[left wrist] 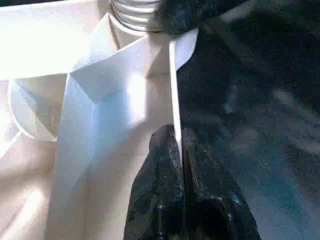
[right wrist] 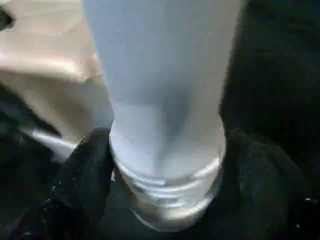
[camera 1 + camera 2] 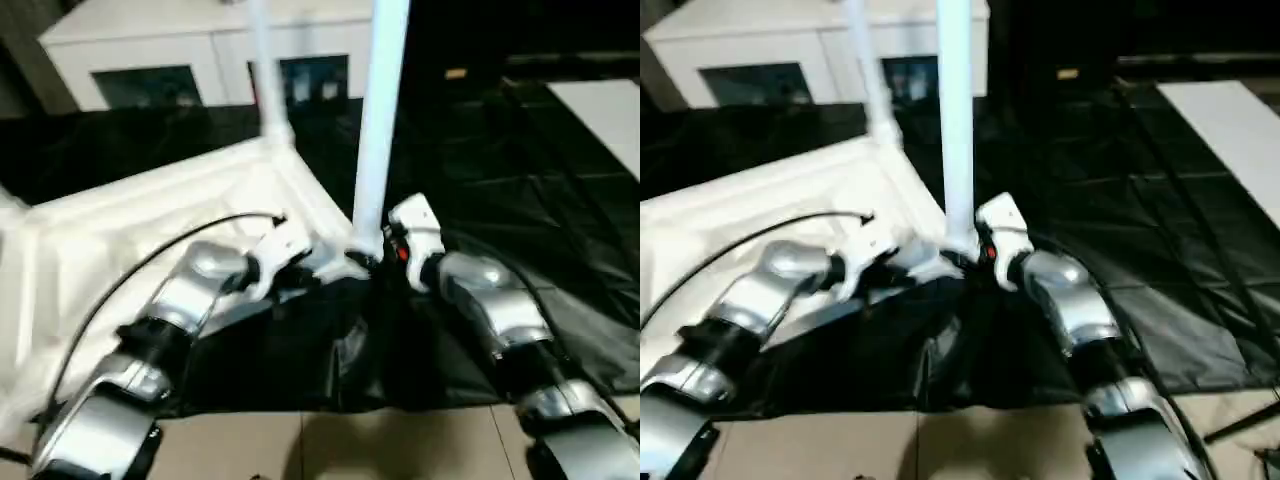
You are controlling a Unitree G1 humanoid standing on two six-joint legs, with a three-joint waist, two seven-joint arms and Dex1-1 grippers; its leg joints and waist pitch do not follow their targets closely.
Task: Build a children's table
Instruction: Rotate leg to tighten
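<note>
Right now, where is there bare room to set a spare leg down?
Free: the black mat right of the upright leg, toward the white board. Crowded: the tabletop corner, where the left claw pinches the rim and the right claw flanks the leg's threaded end.

We saw head views looking down over both forearms; wrist views sat close, all sharing the near leg (image 3: 380, 130) base.
</note>
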